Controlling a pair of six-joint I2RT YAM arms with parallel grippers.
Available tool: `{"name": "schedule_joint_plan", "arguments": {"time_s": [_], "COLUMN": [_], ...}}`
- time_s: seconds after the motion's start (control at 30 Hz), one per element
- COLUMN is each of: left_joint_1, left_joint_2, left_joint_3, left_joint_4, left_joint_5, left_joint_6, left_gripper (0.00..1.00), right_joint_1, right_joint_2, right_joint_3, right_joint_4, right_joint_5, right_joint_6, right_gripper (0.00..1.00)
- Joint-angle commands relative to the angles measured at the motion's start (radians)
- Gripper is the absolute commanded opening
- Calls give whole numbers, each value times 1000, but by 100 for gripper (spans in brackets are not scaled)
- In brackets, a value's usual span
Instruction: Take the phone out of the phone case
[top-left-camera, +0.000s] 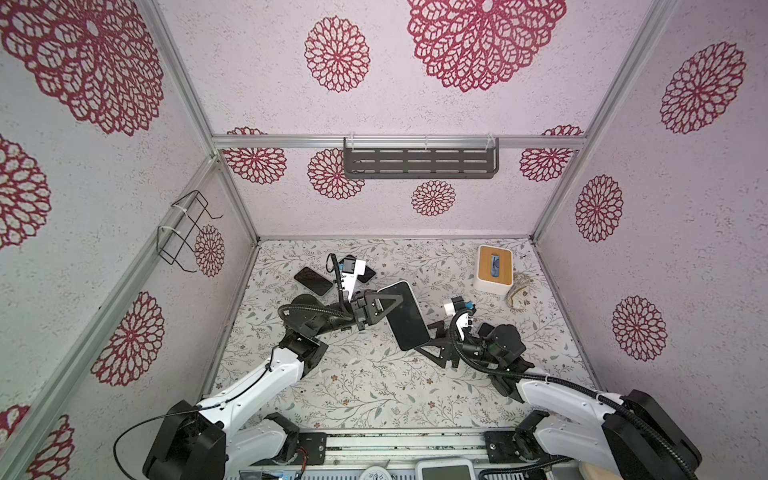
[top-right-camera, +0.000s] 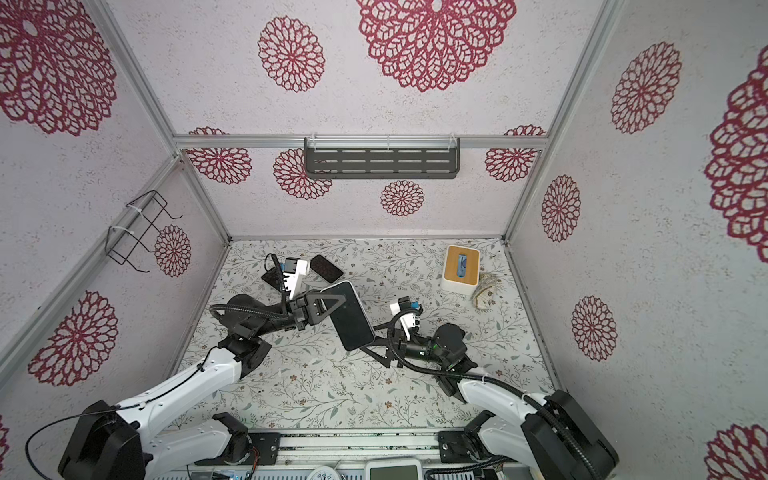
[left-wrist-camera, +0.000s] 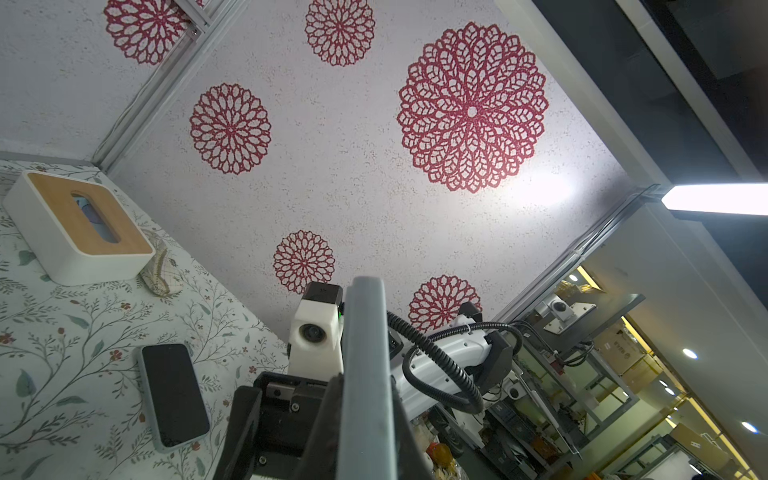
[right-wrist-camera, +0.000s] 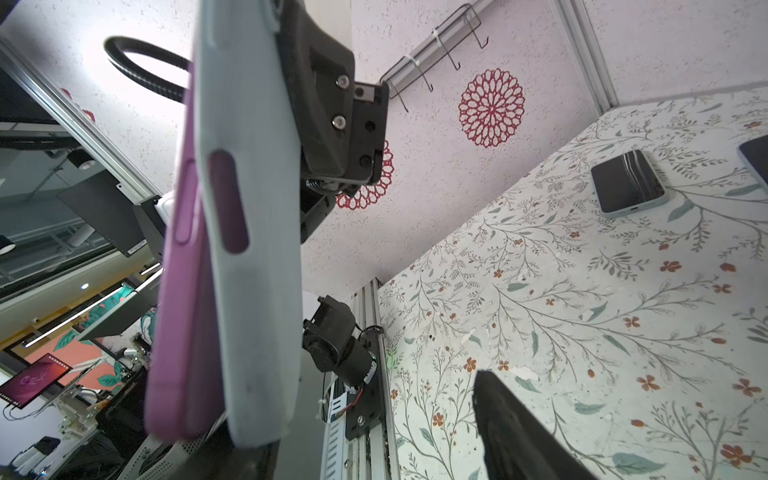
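Cased phone held above the surface (top-left-camera: 353, 374)
My left tool (top-left-camera: 392, 303) is clenched on the phone case (right-wrist-camera: 257, 270) from its 9 o'clock side, the purple phone (right-wrist-camera: 183, 299) inside it; my right tool (top-left-camera: 428, 341) stands released, jaws apart at the phone's 5 o'clock corner.

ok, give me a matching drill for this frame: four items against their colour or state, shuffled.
Column one:
1 left end effector
2 right end effector
3 phone case
4 phone

Column two:
A purple
B open
C pale grey-blue
D shut on phone case

Pairs: 1-D, 2-B, 3-C, 4-A
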Motion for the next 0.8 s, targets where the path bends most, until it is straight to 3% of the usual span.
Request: {"name": "schedule_joint_plan", "arguments": {"time_s": [0.0,0.17,0.5,0.77], "left_joint_1": [-2,-2,-2,-7], "left_joint_2": [39,94,95,102], "left_joint_3": [-42,-54,-79,-84], "left_joint_4": [122,208,205,223], "left_joint_5": [140,161,179,192], "left_joint_6": [-114,-156,-139,-140], "left_gripper": [0,0,0,0], "right_joint_1": [-38,-49,-95,-119], "right_joint_2": [-45,-64,-58,-24], "right_joint_3": [30,34,57,72], "right_joint_4": [201,172,99,155], "right_joint_5": [150,162,148,144], "right_joint_6": [74,75,88,133], "right_gripper": [73,74,72,72]}}
